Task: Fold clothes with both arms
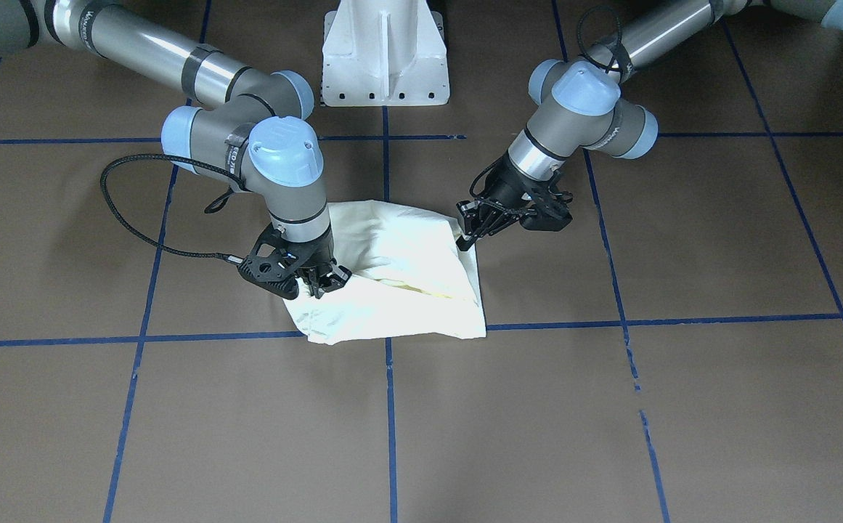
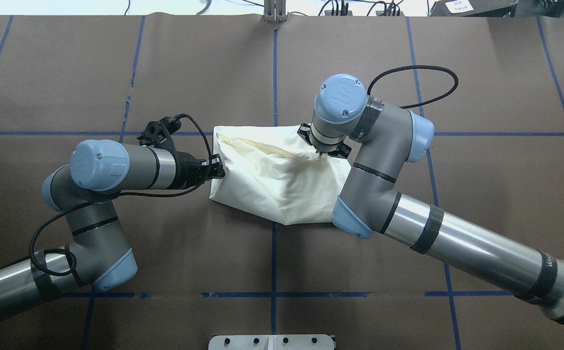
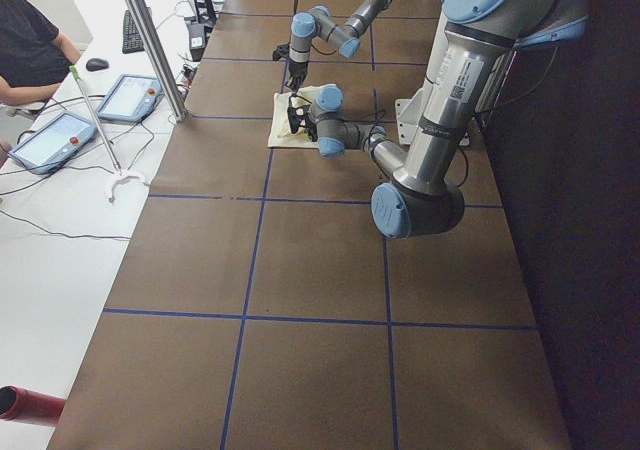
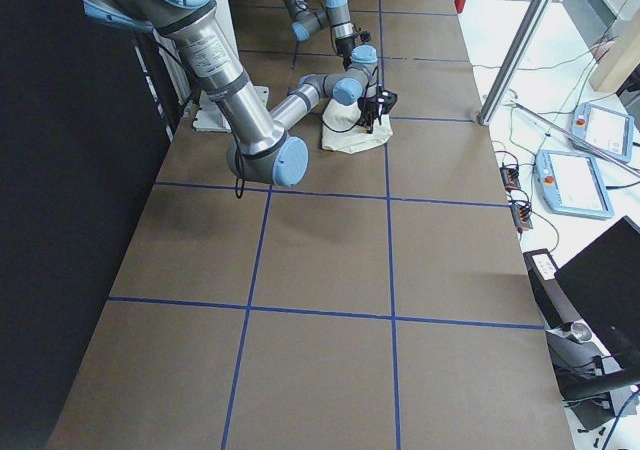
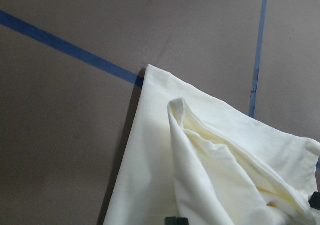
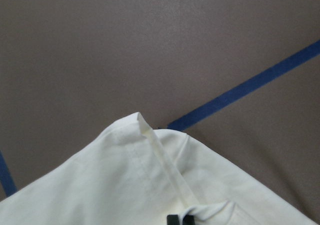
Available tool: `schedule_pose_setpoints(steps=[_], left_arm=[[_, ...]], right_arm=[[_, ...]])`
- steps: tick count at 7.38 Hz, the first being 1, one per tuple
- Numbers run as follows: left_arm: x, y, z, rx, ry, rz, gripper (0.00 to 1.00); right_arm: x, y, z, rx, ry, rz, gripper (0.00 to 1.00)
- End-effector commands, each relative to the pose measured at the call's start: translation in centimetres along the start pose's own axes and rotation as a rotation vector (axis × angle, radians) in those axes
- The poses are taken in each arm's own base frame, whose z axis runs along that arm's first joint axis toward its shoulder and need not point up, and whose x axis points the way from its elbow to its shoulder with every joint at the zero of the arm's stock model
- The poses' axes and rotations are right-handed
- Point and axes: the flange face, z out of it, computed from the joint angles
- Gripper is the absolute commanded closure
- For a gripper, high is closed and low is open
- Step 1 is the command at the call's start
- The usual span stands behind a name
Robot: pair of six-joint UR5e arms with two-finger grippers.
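Fabric of a cream-white T-shirt (image 2: 277, 180), gathered into a compact, puffy bundle, is lying near the middle of the brown paper-covered worktop (image 2: 116, 73). It is straddling a crossing of the blue tape lines (image 2: 275, 73). Seen from overhead, the bundle's long axis is running across the worktop from the robot's left to its right, slanting a little toward the robot on the right side. One square corner is pointing away from the robot at the far left. Only plain cloth is showing, so which end is the neck cannot be told.

Reaching in low from the side is the grey metal left arm (image 2: 116, 167) with light-blue joint caps. The black left fingers (image 1: 469, 234) are pinching narrowly on the T-shirt's left edge, where a ridge of folded cloth is rising toward them in the left wrist view.

Bending over the bundle's right half is the matching right arm (image 2: 374, 160), its wrist pointing straight down. The black right fingers (image 1: 327, 280) are pressing together on the cloth near the right edge, with a hemmed strip running up to their nearly touching tips in the right wrist view.

Behind the bundle, a white pedestal base (image 1: 385, 58) is standing between the two arms. In the exterior left view, two tablet-like screens are lying on a white side table.
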Motion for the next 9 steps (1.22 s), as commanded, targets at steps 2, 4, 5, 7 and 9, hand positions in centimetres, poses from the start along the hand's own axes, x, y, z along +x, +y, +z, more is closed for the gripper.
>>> schedule_pose_setpoints(steps=[2, 4, 5, 7, 9], left_arm=[[-2.9, 2.7, 0.3, -0.11, -0.039, 0.0, 1.0], [-2.4, 4.0, -1.0, -0.213, -0.028, 0.005, 1.0], [-2.2, 4.8, -0.9, -0.23, -0.025, 0.008, 1.0], [-1.4, 6.2, -3.9, -0.285, 0.004, 0.023, 1.0], [1.6, 5.0, -6.9, -0.241, 0.005, 0.01, 1.0]], right_arm=[[-0.2, 0.0, -0.1, 0.0, -0.002, 0.002, 0.97], [-0.1, 0.0, -0.1, 0.0, 0.0, 0.003, 0.98], [-0.1, 0.0, -0.1, -0.002, 0.0, 0.004, 0.98], [-0.1, -0.1, -0.1, 0.001, -0.001, 0.005, 0.97], [-0.1, -0.1, -0.1, 0.001, -0.001, 0.005, 0.97]])
